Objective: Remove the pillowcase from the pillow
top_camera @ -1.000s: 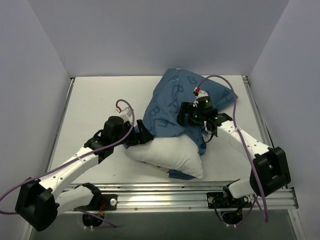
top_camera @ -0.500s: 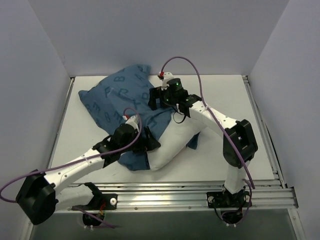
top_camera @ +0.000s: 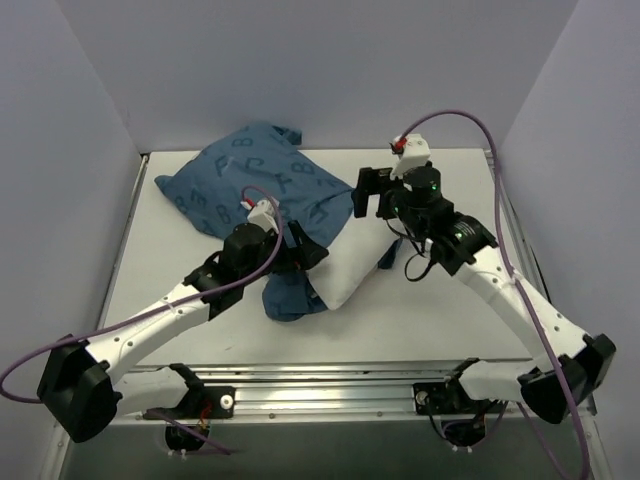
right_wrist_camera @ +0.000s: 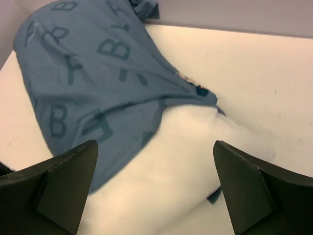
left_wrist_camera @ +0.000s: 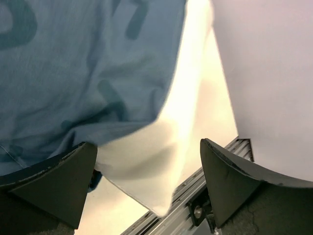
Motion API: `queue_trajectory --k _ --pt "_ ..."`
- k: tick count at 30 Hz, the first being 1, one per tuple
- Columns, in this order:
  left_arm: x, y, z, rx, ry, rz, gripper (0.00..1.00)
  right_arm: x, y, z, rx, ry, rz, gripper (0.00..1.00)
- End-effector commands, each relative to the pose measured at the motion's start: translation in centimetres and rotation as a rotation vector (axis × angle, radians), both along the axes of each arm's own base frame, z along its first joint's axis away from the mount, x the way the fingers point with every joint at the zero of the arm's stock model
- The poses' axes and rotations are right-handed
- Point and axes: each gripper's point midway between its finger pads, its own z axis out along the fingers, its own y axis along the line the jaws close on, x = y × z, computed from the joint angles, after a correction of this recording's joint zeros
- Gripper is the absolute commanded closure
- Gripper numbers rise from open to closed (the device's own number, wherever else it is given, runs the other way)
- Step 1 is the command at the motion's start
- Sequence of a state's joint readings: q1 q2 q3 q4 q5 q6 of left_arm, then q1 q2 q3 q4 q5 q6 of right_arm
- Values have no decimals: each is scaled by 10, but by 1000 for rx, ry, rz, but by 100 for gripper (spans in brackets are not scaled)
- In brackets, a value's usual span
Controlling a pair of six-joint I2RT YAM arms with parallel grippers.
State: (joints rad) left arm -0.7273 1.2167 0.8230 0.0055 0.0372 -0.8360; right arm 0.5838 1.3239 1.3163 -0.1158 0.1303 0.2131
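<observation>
Draping pillowcase (top_camera: 250, 180) edge across pillow (top_camera: 347, 272)

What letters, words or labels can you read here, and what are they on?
"B": dark capital printed on the blue pillowcase, several times over.
"R": another capital on the same fabric.
The other printed letters are creased or tilted and not surely readable; no whole word can be made out.
The white pillow shows no writing.

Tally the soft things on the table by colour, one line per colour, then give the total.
Blue: 1, the pillowcase
White: 1, the pillow
Total: 2
</observation>
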Motion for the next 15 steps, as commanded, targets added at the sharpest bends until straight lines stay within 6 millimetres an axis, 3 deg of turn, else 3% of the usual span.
queue_trajectory --k 1,2,3,5,6,9,10,11,13,15 --pt "2 10 66 -98 -148 31 6 -38 -17 -32 0 102 -24 0" --pt "3 16 69 -90 -150 58 6 -49 -11 -38 15 118 3 0" --pt "-2 27 66 -57 -120 81 6 -60 -6 -57 40 169 21 0" --pt "-1 43 61 -35 -76 152 6 -81 5 -63 84 193 74 0" --pt "-2 60 49 5 -33 218 6 -91 8 -80 94 239 81 0" --pt "2 86 21 9 41 293 5 -109 15 -91 146 272 89 0" --pt "1 87 14 -11 70 279 5 -116 14 -103 155 294 87 0" --pt "9 96 10 -29 70 308 5 -118 18 -103 187 291 89 0" --pt "10 104 -13 -25 116 318 5 -130 26 -117 241 336 109 0" --pt "17 108 -21 -45 114 325 4 -132 35 -118 293 332 123 0"
